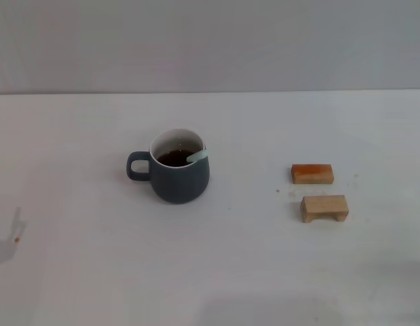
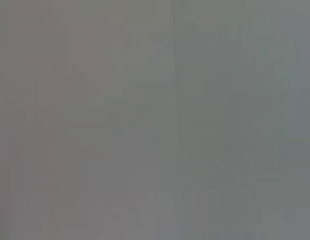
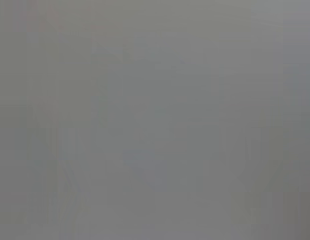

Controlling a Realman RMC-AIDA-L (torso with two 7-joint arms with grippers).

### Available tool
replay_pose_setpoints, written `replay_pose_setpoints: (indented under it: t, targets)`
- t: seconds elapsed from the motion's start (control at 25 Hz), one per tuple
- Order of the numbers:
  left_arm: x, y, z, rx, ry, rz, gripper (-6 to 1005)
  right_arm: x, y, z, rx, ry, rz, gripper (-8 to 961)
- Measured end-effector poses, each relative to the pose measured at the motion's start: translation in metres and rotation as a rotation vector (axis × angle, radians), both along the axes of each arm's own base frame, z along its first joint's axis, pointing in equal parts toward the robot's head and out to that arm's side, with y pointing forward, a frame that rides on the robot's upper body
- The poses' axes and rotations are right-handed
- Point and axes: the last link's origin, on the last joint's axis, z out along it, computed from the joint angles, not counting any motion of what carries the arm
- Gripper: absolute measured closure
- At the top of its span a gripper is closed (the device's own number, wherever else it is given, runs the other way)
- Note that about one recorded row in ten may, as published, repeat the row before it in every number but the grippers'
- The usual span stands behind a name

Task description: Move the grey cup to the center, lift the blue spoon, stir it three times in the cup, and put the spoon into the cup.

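The grey cup stands upright on the white table, a little left of the middle in the head view, its loop handle pointing left and dark brown liquid inside. The blue spoon rests in the cup, its pale blue handle end leaning on the right side of the rim; its bowl is hidden in the liquid. Neither gripper shows in the head view. Both wrist views show only a flat grey surface.
Two small wooden blocks lie right of the cup: an orange-topped block and, nearer the front, a pale bridge-shaped block. A faint shadow falls on the table's left edge.
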Motion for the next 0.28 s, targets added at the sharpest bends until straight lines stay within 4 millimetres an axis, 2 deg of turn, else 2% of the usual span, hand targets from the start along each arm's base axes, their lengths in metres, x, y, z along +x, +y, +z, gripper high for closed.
replay_pose_setpoints:
  t: [0.28]
  targets:
    - [-0.0002,-0.003,-0.0003,0.001,0.0,0.0,140,-0.0041,0.0012,-0.0036,-0.021,-0.008,0.036,302]
